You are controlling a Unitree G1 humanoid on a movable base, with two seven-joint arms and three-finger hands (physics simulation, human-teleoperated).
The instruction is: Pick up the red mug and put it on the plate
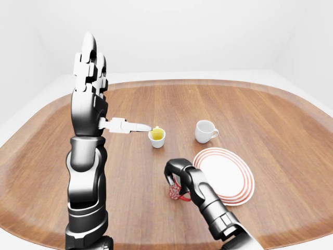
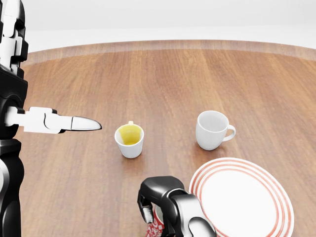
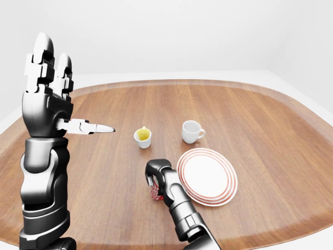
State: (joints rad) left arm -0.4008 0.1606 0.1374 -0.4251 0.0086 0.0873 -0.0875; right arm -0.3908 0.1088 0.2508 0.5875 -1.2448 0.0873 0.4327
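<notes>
The red patterned mug (image 1: 176,193) sits low on the wooden table, just left of the white plate with red rings (image 1: 225,175). My right hand (image 1: 173,176) comes in from the bottom and curls over the mug from above, fingers closed round it, so most of the mug is hidden; its red handle pokes out toward the plate. In the head view the mug (image 2: 154,229) shows only at the bottom edge under the hand. My left hand (image 1: 112,91) is raised high at the left, fingers straight up, thumb pointing right, open and empty.
A white cup with a yellow inside (image 1: 156,137) stands above the red mug, close to my left thumb tip. A plain white mug (image 1: 205,131) stands above the plate. The oval wooden table (image 1: 270,114) has a raised rim all round.
</notes>
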